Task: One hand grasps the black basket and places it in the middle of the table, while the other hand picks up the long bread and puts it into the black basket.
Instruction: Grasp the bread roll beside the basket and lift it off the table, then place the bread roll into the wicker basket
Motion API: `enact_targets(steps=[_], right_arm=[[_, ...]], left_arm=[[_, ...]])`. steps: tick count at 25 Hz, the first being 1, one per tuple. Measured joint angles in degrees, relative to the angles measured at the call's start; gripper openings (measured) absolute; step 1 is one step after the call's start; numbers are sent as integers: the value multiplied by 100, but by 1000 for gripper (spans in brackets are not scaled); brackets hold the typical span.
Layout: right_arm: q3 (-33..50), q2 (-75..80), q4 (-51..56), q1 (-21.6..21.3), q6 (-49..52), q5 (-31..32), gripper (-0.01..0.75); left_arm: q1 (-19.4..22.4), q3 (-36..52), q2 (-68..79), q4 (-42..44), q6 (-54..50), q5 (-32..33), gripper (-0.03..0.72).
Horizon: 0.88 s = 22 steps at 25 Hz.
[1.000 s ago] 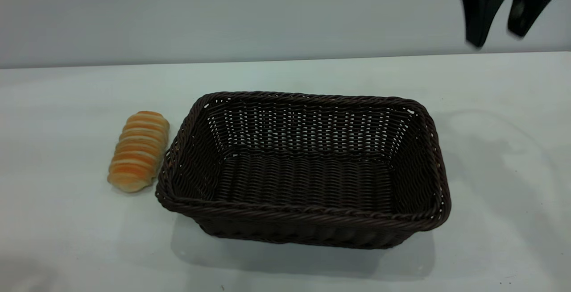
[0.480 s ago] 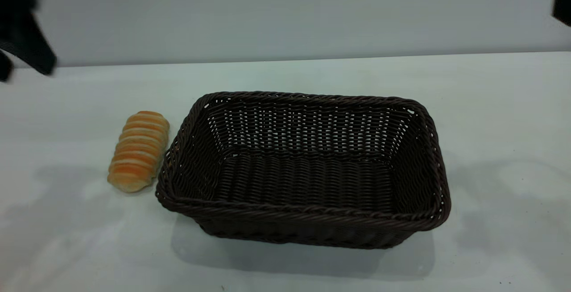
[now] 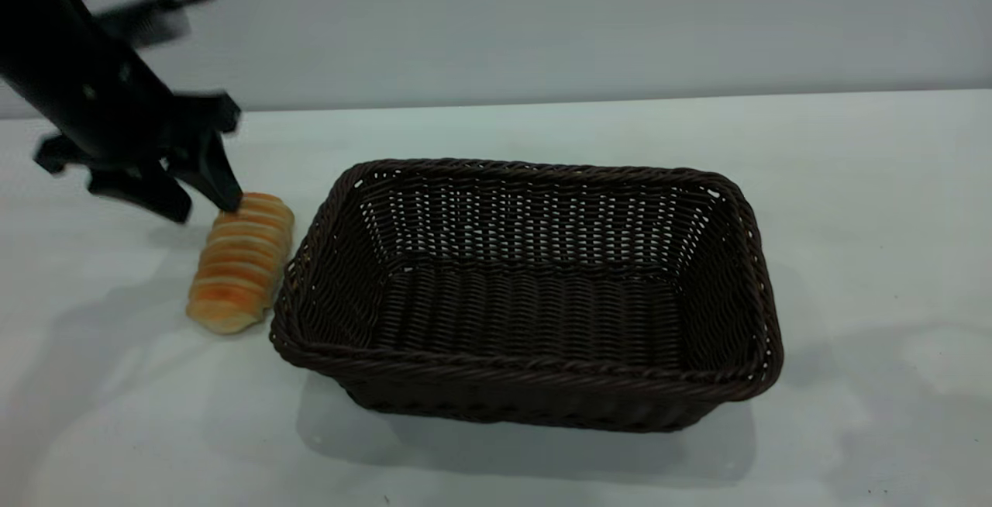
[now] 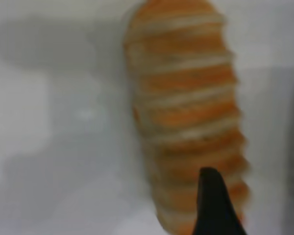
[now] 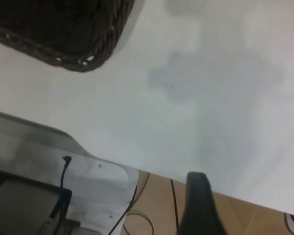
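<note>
Golden-orange long bread (image 3: pixel 241 263) lies on desk (image 3: pixel 496 127), just beside black basket (image 3: pixel 527 294) | left gripper (image 3: pixel 203 207) jaws apart at bread's far end | right gripper's jaws: cannot tell | risk: end-grip may tip or roll bread.

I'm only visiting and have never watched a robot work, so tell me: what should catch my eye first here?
Most striking is the black basket, big, woven and empty, sitting mid-table. Just to its left lies the long bread, a small orange roll with pale stripes, resting on the white table. Above the roll's far end hovers the left gripper, fingers spread, one tip right at the bread; the right gripper is up over the table, seen only in its own wrist view.
</note>
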Motion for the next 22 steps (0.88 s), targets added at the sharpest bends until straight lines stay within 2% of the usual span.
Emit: enact_targets(steps=[5,7,8,11,13,18,22], right_arm=[[94,-5,31,0,0,-79,562],[109,-5,44,0,0,-136,562],[134,-5,50,0,0,-145,562],[153,-5,63,0,0,-150,562],[153,-10,63,0,0,-150,562],[153,-10,77,0,0,-150,562],[153,-10,81,0,0,-176,562]], left_arm=[[0,-51,717,-63,6,-557,452],[0,-114,825,-198,12,-557,417],[0,-155,832,-226,27,-504,370],[5,-288,774,-255,158,-196,145],[5,-365,621,-262,225,96,73],[-84,-754,-297,-262,492,798,53],[-574,-906,-734,-262,1131,1295,53]])
